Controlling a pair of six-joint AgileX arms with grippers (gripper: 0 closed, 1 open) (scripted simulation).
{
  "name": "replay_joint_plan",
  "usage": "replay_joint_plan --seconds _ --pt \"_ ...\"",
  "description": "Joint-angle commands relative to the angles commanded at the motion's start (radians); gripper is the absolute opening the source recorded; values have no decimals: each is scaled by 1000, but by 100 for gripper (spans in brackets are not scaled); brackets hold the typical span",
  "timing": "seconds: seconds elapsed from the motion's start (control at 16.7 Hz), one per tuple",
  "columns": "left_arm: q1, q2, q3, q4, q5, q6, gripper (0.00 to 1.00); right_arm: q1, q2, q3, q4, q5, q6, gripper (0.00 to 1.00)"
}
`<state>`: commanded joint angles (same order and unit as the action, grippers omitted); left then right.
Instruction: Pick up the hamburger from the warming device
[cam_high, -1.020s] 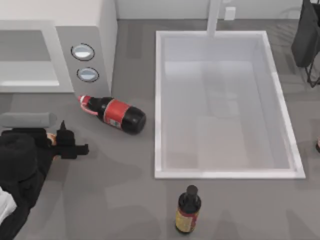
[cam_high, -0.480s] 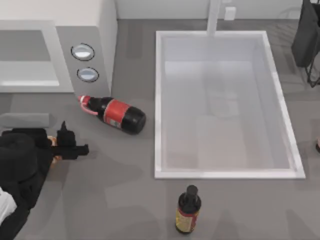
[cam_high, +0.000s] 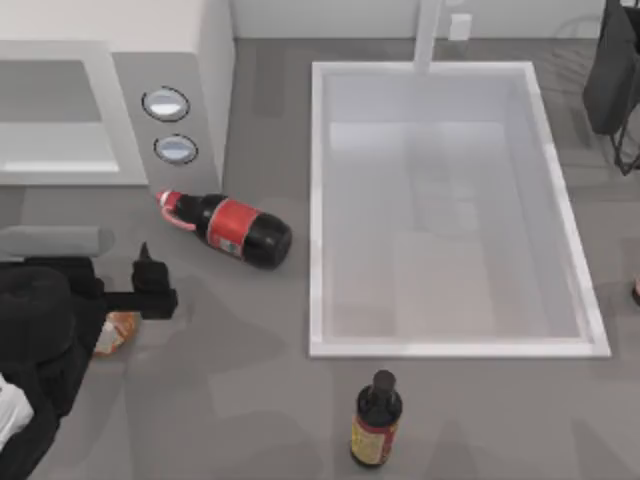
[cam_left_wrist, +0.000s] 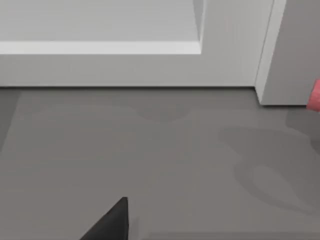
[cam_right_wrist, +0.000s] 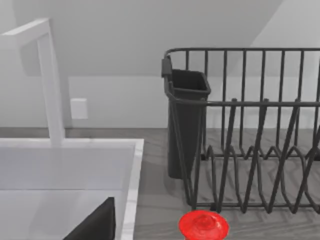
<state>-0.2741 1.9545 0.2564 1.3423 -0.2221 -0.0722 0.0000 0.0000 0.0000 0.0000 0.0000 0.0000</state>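
The hamburger (cam_high: 121, 330), a small orange-brown round, lies on the grey table at the left, in front of the warming device, and my left arm partly covers it. The warming device (cam_high: 132, 110) is a white microwave at the back left with two silver dials on a grey panel; its front wall (cam_left_wrist: 150, 65) fills the far side of the left wrist view. My left gripper (cam_high: 150, 285) hangs just right of the hamburger, below the microwave's front. My right gripper (cam_right_wrist: 95, 225) is parked at the far right beside the sink.
A cola bottle (cam_high: 235, 228) lies on its side between the microwave and the white sink basin (cam_high: 318, 200); its red cap (cam_left_wrist: 315, 95) shows in the left wrist view. A dark bottle (cam_high: 376, 418) stands at the front. A black dish rack (cam_right_wrist: 250, 150) stands back right, a red round object (cam_right_wrist: 203, 225) before it.
My left gripper has opened a little. More of the hamburger now shows from under the arm, lower on the table.
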Motion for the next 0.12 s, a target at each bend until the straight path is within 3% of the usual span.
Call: replay_joint_plan --seconds 0.12 --pt "0 0 0 0 0 0 100 0 0 0 0 0 0 100"
